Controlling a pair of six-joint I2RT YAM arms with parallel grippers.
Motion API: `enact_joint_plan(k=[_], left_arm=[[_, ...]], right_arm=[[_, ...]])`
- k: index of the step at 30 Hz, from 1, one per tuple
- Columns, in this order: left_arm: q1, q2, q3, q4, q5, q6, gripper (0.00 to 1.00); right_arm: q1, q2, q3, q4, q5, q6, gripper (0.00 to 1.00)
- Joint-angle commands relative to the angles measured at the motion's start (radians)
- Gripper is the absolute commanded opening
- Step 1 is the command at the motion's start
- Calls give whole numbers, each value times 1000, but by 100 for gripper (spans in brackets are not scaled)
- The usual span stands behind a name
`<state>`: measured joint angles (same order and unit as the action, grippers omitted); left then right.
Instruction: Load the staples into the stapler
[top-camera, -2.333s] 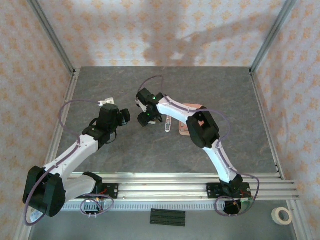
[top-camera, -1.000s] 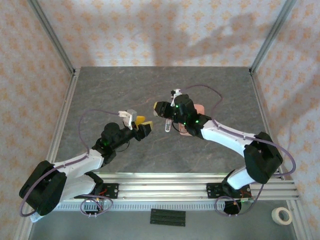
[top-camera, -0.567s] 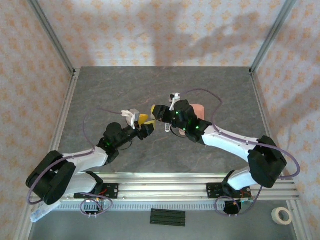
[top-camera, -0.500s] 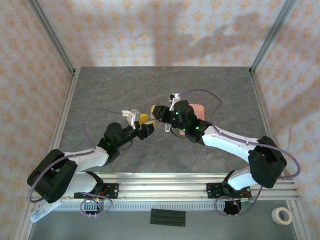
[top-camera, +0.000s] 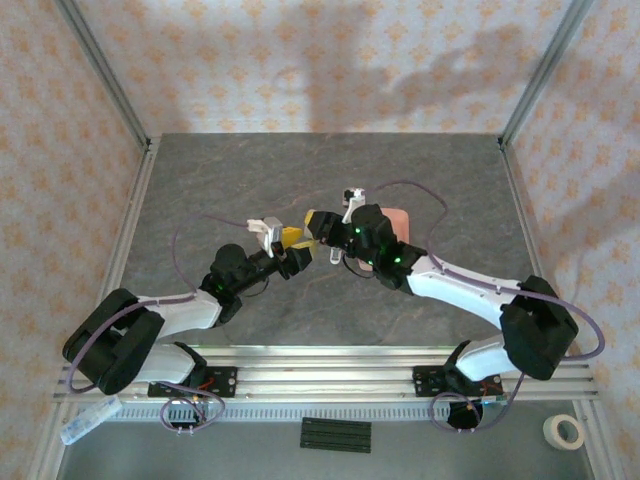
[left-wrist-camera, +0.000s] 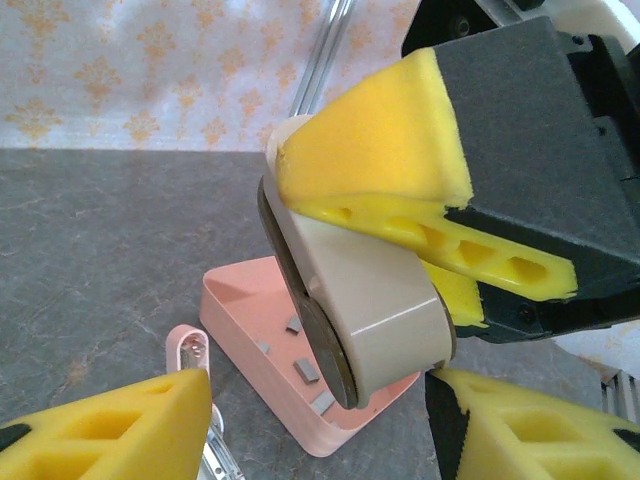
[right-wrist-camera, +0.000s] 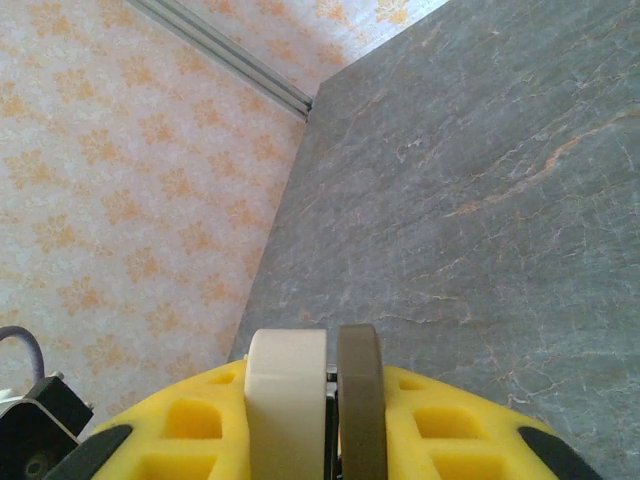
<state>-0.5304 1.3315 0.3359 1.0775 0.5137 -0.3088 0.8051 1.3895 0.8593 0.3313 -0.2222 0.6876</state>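
My left claw (top-camera: 296, 248) crept closer, half open, empty, ready to help. My right claw (top-camera: 318, 228) squeezes the small pale-pink oblong stapler (left-wrist-camera: 370, 300) steady near the salmon-pink plastic tray (left-wrist-camera: 225, 300) of tiny grey metal staples (left-wrist-camera: 305, 372).

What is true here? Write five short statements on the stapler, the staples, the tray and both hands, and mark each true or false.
1. The right hand grips the stapler. True.
2. The staples lie loose on the bare table. False: they lie inside the pink tray.
3. The left hand is shut on the stapler. False: its jaws stand apart, with nothing gripped.
4. The pink tray stands on the table. True.
5. The stapler lies flat on the table. False: it is held up off the table between the right hand's yellow fingers.
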Motion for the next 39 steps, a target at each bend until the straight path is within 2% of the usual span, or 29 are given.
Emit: enact_joint_plan(k=[1, 11, 20, 28, 33, 36, 39], left_arm=[[-14, -1, 46, 96, 50, 0, 61], [-30, -9, 45, 81, 91, 12, 64], [-30, -25, 40, 49, -3, 38, 64], [-30, 12, 75, 54, -15, 48, 61], [-30, 44, 89, 72, 0, 40, 56], [-29, 51, 95, 75, 10, 42, 47], [-30, 44, 99, 68, 21, 55, 32]], right_arm=[[17, -28, -3, 29, 1, -1, 25], [17, -29, 2, -14, 55, 26, 25], [16, -51, -18, 27, 4, 33, 25], [17, -72, -40, 46, -40, 39, 26], [17, -79, -46, 69, -63, 46, 26], [18, -78, -45, 72, -83, 46, 26], [19, -81, -51, 71, -89, 42, 27]])
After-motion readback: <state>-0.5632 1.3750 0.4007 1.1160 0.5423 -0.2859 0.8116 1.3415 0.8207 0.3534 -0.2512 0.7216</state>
